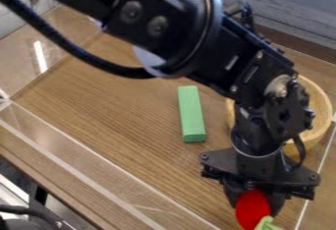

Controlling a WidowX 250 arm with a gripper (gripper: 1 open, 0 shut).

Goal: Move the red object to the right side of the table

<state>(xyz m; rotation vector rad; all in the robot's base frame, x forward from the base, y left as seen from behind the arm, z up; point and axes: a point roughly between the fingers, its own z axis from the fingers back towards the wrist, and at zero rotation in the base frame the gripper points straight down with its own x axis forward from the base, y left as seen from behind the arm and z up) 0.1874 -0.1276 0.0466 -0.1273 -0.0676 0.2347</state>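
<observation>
The red object (252, 208), a small strawberry with a light green leafy top, hangs at the lower right of the camera view, close over the brown table (92, 126). My gripper (258, 197) points straight down and is shut on the strawberry's upper part. The black fingers hide the top of the fruit; its red body and green leaves show below them. The dark arm reaches in from the upper left.
A flat green rectangular block (192, 112) lies on the wood left of the gripper. A wooden bowl (312, 116) stands behind the arm at the right edge. Low clear acrylic walls (79, 160) run along the table's front and left sides.
</observation>
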